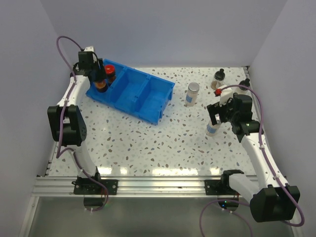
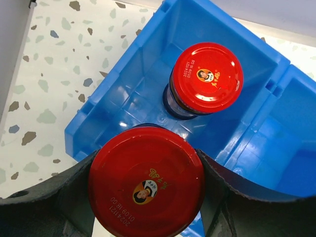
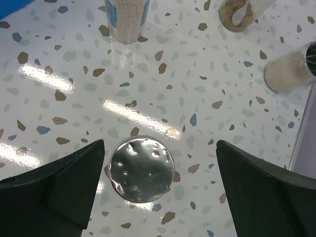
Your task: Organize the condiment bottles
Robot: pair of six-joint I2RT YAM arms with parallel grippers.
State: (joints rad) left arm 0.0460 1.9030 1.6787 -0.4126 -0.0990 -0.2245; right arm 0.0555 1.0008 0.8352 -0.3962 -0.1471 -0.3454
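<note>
My left gripper (image 1: 99, 79) (image 2: 146, 183) is shut on a red-capped jar (image 1: 101, 85) (image 2: 146, 180), held over the left end compartment of the blue bin (image 1: 148, 112) (image 2: 101, 111). A second red-capped jar (image 1: 110, 73) (image 2: 206, 78) stands in that same compartment. On the right, my right gripper (image 1: 214, 118) (image 3: 160, 173) is open, its fingers either side of a silver-capped jar (image 1: 212, 129) (image 3: 141, 169) standing on the table, closer to the left finger. Another silver-capped jar with a blue label (image 1: 193, 94) (image 3: 127, 19) stands farther back. A small black-capped bottle (image 1: 219, 78) is at the back right.
The blue bin lies slanted at the back left, with its middle and right compartments holding nothing. A second small bottle (image 1: 246, 82) stands by the right wall, and two bottles (image 3: 242, 12) (image 3: 289, 71) show at the right wrist view's top right. White walls enclose the table.
</note>
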